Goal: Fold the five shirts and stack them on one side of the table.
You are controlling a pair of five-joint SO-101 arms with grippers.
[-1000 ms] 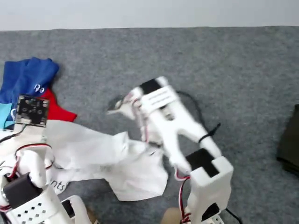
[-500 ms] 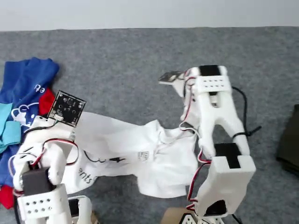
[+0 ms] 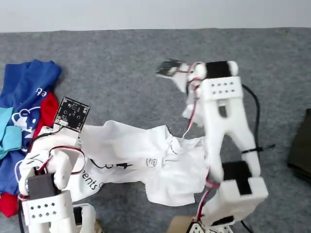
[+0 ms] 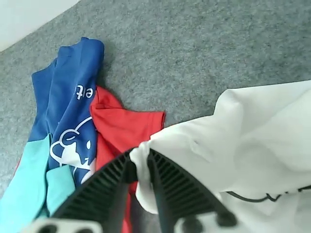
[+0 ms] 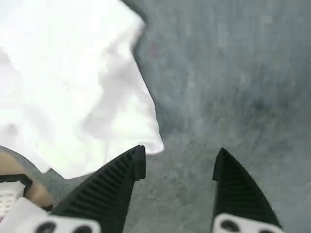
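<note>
- Plainly, the white shirt (image 3: 131,150) is the biggest thing on the grey table (image 3: 112,53). It lies rumpled and half spread between the two arms, near the front edge.
- It looks light, limp and thin, so it will likely sag and bunch wherever it is lifted. A pinch at a hem, a shoulder seam or a sleeve edge should serve better than a grab at the loose middle.
- The pile at the left side holds a blue shirt (image 3: 26,85), a red shirt (image 4: 121,126) and a teal shirt (image 3: 9,136), all overlapped and unfolded. How they are layered underneath is hard to tell.
- A dark cloth (image 3: 302,145) is cut off at the table's right edge. Whether it is a shirt, or a folded one, cannot be made out.
- The left arm's body covers the near left part of the white shirt in the high view, and the print on the cloth is partly creased away.
- The left gripper (image 4: 140,160) has its fingers pinched on a bunched fold at the shirt's left end, just beside the red shirt.
- The right gripper (image 5: 181,154) hangs over bare table just beside the shirt's edge, its fingers wide apart and holding nothing.
</note>
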